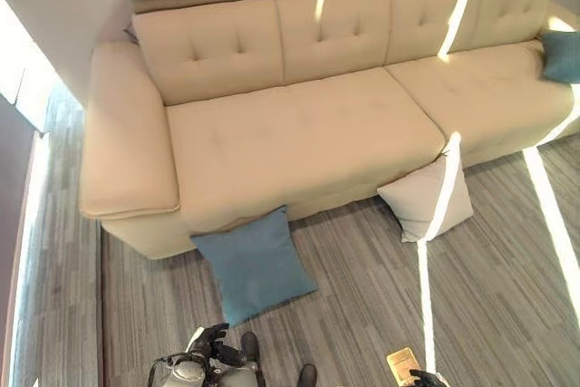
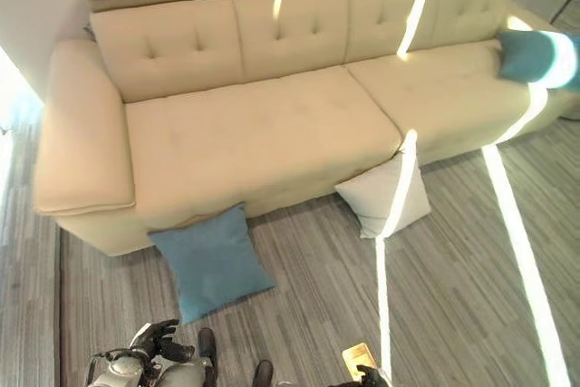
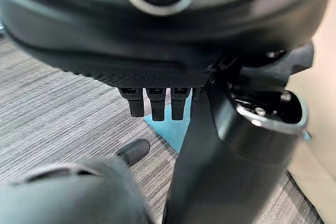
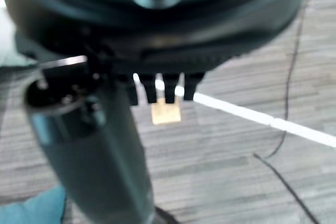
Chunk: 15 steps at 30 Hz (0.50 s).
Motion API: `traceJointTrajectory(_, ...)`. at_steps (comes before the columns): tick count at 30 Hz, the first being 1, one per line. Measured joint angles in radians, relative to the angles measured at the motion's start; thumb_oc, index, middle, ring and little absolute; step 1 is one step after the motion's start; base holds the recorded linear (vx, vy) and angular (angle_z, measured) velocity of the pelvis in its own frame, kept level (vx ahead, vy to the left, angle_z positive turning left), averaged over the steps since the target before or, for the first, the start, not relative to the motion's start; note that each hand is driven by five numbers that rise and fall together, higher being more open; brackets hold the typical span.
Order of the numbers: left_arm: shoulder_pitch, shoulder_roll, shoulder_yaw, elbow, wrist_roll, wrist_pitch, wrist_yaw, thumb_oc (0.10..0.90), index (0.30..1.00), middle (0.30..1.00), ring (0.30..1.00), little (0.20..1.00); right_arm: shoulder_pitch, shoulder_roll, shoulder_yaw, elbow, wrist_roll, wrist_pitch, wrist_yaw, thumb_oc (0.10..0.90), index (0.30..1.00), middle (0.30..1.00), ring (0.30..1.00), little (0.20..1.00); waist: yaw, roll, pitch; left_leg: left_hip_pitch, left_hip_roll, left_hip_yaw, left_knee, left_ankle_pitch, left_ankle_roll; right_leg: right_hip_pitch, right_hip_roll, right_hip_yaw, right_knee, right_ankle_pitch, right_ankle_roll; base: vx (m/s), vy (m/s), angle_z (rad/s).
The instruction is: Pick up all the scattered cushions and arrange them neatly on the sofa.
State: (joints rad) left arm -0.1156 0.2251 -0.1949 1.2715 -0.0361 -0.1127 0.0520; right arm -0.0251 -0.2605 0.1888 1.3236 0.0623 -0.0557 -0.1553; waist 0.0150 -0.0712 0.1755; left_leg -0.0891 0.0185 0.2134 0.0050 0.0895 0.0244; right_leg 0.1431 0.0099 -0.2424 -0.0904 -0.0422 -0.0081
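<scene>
Blue cushion [image 1: 254, 263] and white cushion [image 1: 426, 197] lying on floor [image 1: 362, 314], leaning against sofa [image 1: 299, 133] front edge; teal cushion [image 1: 562, 56] sitting at seat's right end. Left hand [image 1: 213, 340] and right hand [image 4: 157, 90] hanging low, fingers apparently relaxed, holding nothing.

Floor [image 1: 362, 305]: grey wood strips, running under and in front of the couch.
Sun stripes [image 1: 551, 215]: bright white lines across the floor.
Tan square [image 1: 401, 364]: small, flat, lying on the floor by a sun stripe.
</scene>
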Motion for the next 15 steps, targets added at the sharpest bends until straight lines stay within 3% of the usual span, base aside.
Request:
traceJointTrajectory(3,-0.007,0.012,0.000,0.003,0.000,0.002,0.000,0.800,0.900,0.900,0.900,0.900,0.005,0.001,-0.001,-0.002,-0.009,0.003,0.001,0.800,0.900,0.900,0.900,0.900,0.013,-0.006,-0.004,0.023,-0.036,-0.003,-0.011,-0.020,0.033,-0.020,-0.042,0.003,0.076,-0.037,0.036,0.11,0.154,0.14)
traceJointTrajectory(4,-0.006,0.025,0.000,0.002,0.000,0.006,-0.001,0.800,0.900,0.900,0.900,0.900,-0.014,0.001,-0.001,-0.004,-0.010,0.000,0.001,0.800,0.900,0.900,0.900,0.900,0.028,-0.007,-0.004,0.044,-0.043,-0.002,-0.013,-0.033,0.051,-0.049,-0.057,0.002,0.186,-0.072,0.066,0.05,0.115,0.11)
traceJointTrajectory(7,-0.007,0.051,0.000,0.002,-0.001,0.008,0.001,0.800,0.900,0.900,0.900,0.900,-0.044,0.003,0.000,-0.023,-0.011,-0.004,0.001,0.800,0.900,0.900,0.900,0.900,0.029,-0.006,-0.003,0.069,-0.038,-0.024,-0.017,-0.055,0.061,-0.151,-0.092,0.004,0.450,-0.131,0.111,0.07,0.084,0.16)
traceJointTrajectory(8,-0.008,0.063,0.000,0.003,-0.001,0.009,0.001,0.800,0.900,0.900,0.900,0.900,-0.048,0.005,0.000,-0.041,-0.012,-0.008,0.001,0.800,0.900,0.900,0.900,0.900,0.028,-0.015,-0.003,0.075,-0.048,-0.043,-0.012,-0.064,0.074,-0.212,-0.108,0.023,0.587,-0.140,0.124,0.08,0.027,0.60)
traceJointTrajectory(9,-0.005,0.072,0.000,0.000,-0.001,0.008,0.002,0.800,0.900,0.900,0.900,0.900,-0.047,0.008,0.003,-0.048,-0.014,-0.022,0.002,0.800,0.900,0.900,0.900,0.900,0.026,-0.017,-0.003,0.087,-0.054,-0.062,-0.015,-0.066,0.076,-0.259,-0.122,0.061,0.649,-0.173,0.147,0.19,0.004,0.59)
traceJointTrajectory(11,0.006,0.078,0.000,0.005,-0.002,0.009,0.002,0.800,0.900,0.900,0.900,0.900,-0.065,0.014,0.010,-0.048,-0.016,-0.023,0.003,0.800,0.900,0.900,0.900,0.900,0.043,-0.019,-0.002,0.098,-0.054,-0.075,-0.017,-0.075,0.087,-0.294,-0.137,0.059,0.590,-0.173,0.144,0.23,-0.020,0.23)
traceJointTrajectory(12,0.013,0.073,0.000,0.010,-0.002,0.010,0.002,0.800,0.900,0.900,0.900,0.900,-0.064,0.013,0.010,-0.049,-0.016,-0.022,0.003,0.800,0.900,0.900,0.900,0.900,0.043,-0.007,0.001,0.105,-0.056,-0.106,-0.025,-0.093,0.099,-0.301,-0.121,0.065,0.545,-0.174,0.131,0.13,-0.042,0.32)
traceJointTrajectory(13,0.013,0.066,0.001,0.023,-0.002,0.009,0.002,0.800,0.900,0.900,0.900,0.900,-0.063,0.012,0.020,-0.054,-0.016,-0.022,0.003,0.800,0.900,0.900,0.900,0.900,0.021,0.009,0.008,0.103,-0.042,-0.144,-0.027,-0.082,0.084,-0.305,-0.071,0.126,0.419,-0.172,0.114,0.10,-0.049,0.60)
traceJointTrajectory(14,0.014,0.064,0.000,0.027,-0.002,0.009,0.000,0.800,0.900,0.900,0.900,0.900,-0.059,0.014,0.020,-0.055,-0.016,-0.022,0.003,0.800,0.900,0.900,0.900,0.900,0.013,0.009,0.010,0.101,-0.044,-0.162,-0.036,-0.073,0.074,-0.321,-0.053,0.160,0.360,-0.150,0.111,0.10,-0.090,0.96)
traceJointTrajectory(15,0.023,0.065,0.000,0.026,-0.002,0.009,0.002,0.800,0.900,0.900,0.900,0.900,-0.037,0.019,0.020,-0.045,-0.016,-0.016,0.008,0.800,0.900,0.900,0.900,0.900,0.010,-0.015,0.014,0.115,-0.068,-0.171,-0.045,-0.062,0.063,-0.335,-0.072,0.164,0.303,-0.061,0.081,0.06,-0.111,0.75)
